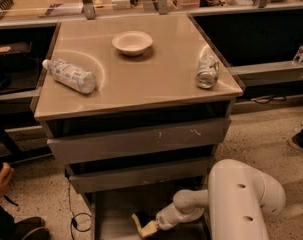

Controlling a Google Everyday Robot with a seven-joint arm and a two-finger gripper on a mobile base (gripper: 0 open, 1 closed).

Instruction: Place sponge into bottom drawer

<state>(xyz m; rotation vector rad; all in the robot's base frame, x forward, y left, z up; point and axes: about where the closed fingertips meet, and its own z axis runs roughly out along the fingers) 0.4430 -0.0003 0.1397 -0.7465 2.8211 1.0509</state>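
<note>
The sponge (142,226), dark on top with a yellow body, is at the tip of my gripper (152,227), low inside the open bottom drawer (113,215). The gripper looks shut on the sponge, holding it tilted just above the drawer's grey floor. My white arm (191,205) reaches in from the lower right, under the middle drawer (141,175). The front part of the bottom drawer is cut off by the lower edge of the view.
The scratched upper drawer (141,140) is closed. On the cabinet top lie a white bowl (132,42), a plastic bottle (70,75) on its side and a can (207,71). A person's hand (0,176) and shoe are at the lower left. Cables hang left of the drawers.
</note>
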